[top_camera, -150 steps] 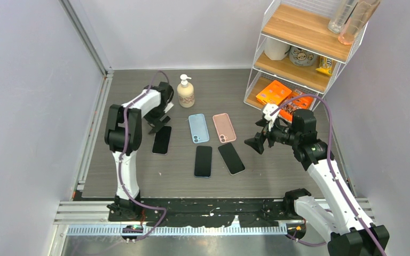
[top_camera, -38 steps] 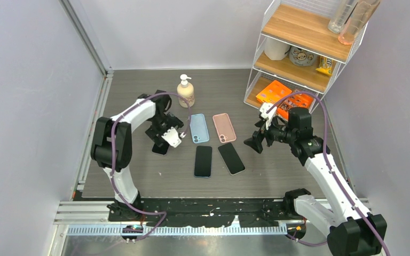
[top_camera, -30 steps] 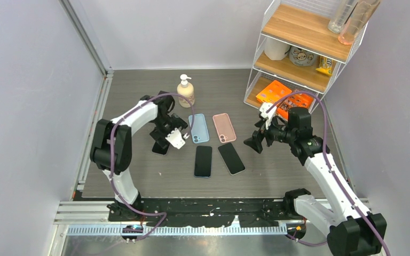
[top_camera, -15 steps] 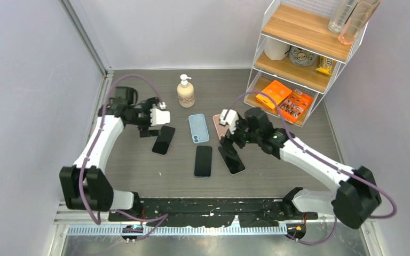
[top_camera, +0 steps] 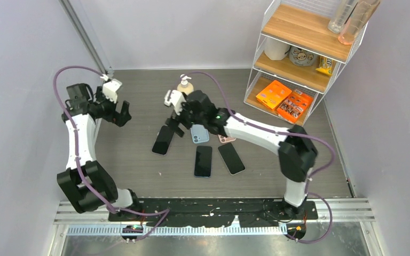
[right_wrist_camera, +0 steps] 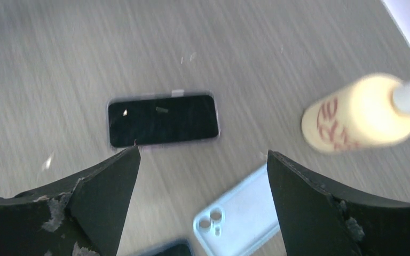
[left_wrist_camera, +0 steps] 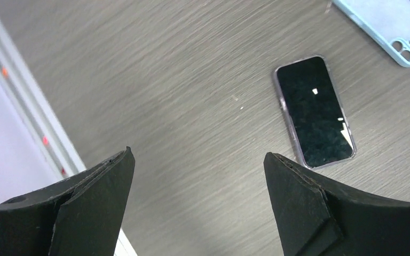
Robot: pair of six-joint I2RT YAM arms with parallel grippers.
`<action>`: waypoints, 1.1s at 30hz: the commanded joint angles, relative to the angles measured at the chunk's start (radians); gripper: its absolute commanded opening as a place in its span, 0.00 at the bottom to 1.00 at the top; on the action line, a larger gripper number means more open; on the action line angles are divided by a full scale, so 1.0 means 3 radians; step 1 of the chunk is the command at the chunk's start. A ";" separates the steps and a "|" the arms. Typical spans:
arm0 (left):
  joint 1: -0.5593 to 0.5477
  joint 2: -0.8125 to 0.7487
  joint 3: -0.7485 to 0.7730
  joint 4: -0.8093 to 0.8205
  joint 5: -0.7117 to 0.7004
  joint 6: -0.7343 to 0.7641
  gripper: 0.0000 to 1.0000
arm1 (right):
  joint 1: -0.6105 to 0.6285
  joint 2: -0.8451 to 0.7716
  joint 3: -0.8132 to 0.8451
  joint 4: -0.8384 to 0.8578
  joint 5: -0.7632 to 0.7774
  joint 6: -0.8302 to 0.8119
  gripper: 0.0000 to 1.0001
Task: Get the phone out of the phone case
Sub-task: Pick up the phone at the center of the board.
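Grey wood-grain desk [top_camera: 133, 165] is boxed by pale walls [top_camera: 26, 106], wire shelf [top_camera: 299, 32] rear-right; left tool [top_camera: 123, 114] and right tool [top_camera: 175, 127] are held spread, empty

The black phone in its clear plastic case [top_camera: 163, 140] lies leftmost on the grey wood-grain counter [top_camera: 139, 165]. Right of it lies the pale blue empty phone case [top_camera: 198, 136], then the pink empty case [top_camera: 226, 139] (mostly hidden under the right arm). In front of these two lie a bare black phone [top_camera: 203, 161] and a second black phone [top_camera: 231, 158]. The cream pump bottle [top_camera: 184, 85] stands behind the blue case, the white wire rack with wooden shelves [top_camera: 299, 48] at the back right. The right hand [top_camera: 175, 128] hangs above the cased phone's far end, the left hand [top_camera: 123, 115] well to its left.
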 commanded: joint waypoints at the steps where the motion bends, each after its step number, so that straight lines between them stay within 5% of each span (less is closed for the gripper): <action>1: 0.0141 -0.0093 0.0034 0.0140 -0.0187 -0.0576 0.99 | 0.0086 0.0601 0.0851 -0.0004 0.0197 0.0299 0.96; 14: 0.0151 -0.0523 -0.0331 0.0120 -0.0578 -0.0463 1.00 | 0.0252 0.2276 0.2812 -0.0523 0.0239 0.0237 0.96; 24: 0.0151 -0.0644 -0.0365 0.0064 -0.0559 -0.0430 1.00 | 0.0477 0.2750 0.3398 -0.1329 0.0595 0.0427 0.95; 33: 0.0151 -0.0649 -0.0340 0.0045 -0.0464 -0.0526 1.00 | 0.0479 0.2842 0.3351 -0.1852 0.0733 0.0579 0.96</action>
